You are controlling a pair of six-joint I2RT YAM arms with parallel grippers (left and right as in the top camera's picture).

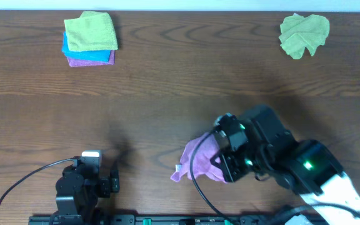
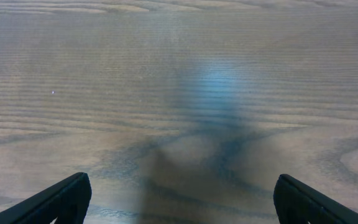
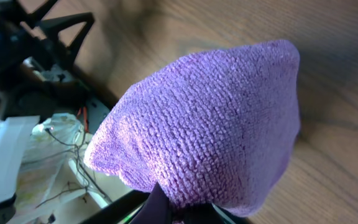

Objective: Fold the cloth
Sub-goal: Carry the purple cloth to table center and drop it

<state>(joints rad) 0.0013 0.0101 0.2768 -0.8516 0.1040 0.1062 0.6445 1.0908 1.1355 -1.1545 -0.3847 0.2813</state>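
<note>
The lilac cloth (image 1: 195, 161) hangs bunched from my right gripper (image 1: 220, 157) near the table's front edge, just right of centre. In the right wrist view the cloth (image 3: 210, 124) fills the middle of the frame and drapes over the right gripper (image 3: 185, 211), which is shut on its fabric and largely hidden by it. My left gripper (image 2: 182, 202) stands open over bare wood, with only its two dark fingertips (image 2: 67, 199) showing and nothing between them. The left arm (image 1: 80, 184) sits at the front left, well apart from the cloth.
A stack of folded cloths (image 1: 90, 37), lime-green over blue over magenta-purple, lies at the back left. A crumpled lime-green cloth (image 1: 303, 34) lies at the back right. Cables and the arm bases (image 1: 167, 219) run along the table's front edge.
</note>
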